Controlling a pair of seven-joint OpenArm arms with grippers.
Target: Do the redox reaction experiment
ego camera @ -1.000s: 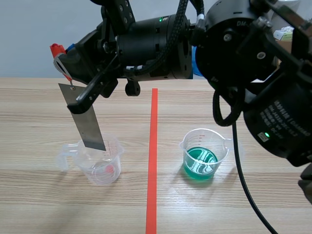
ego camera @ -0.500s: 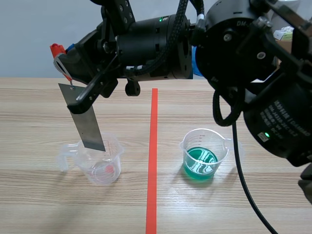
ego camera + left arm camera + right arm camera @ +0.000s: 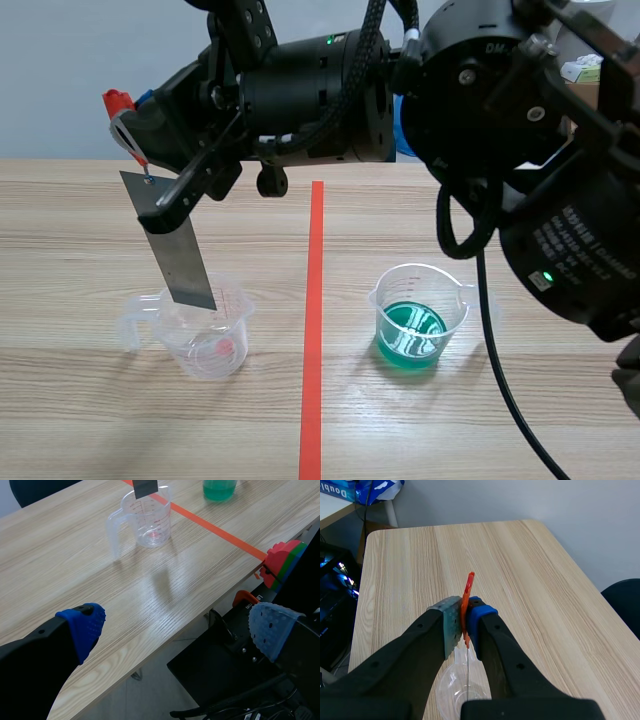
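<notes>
A grey metal strip [image 3: 178,250] hangs from a red clip [image 3: 120,110], its lower end just inside the rim of an empty clear beaker [image 3: 205,335] left of the tape line. My right gripper [image 3: 140,115] comes across from the right and is shut on the clip. In the right wrist view the red clip [image 3: 467,600] is pressed between the pads of my right gripper [image 3: 462,622], and the clear beaker [image 3: 457,685] lies below. A second beaker [image 3: 415,320] holds green liquid. My left gripper [image 3: 175,630] stands open beyond the table's near edge, far from the clear beaker [image 3: 150,522].
An orange-red tape line [image 3: 313,330] runs between the two beakers. My right arm's bulky body hangs above the green beaker. A red, green and blue object [image 3: 282,562] sits past the table's edge beside black equipment. A dark chair [image 3: 625,600] stands off the far side.
</notes>
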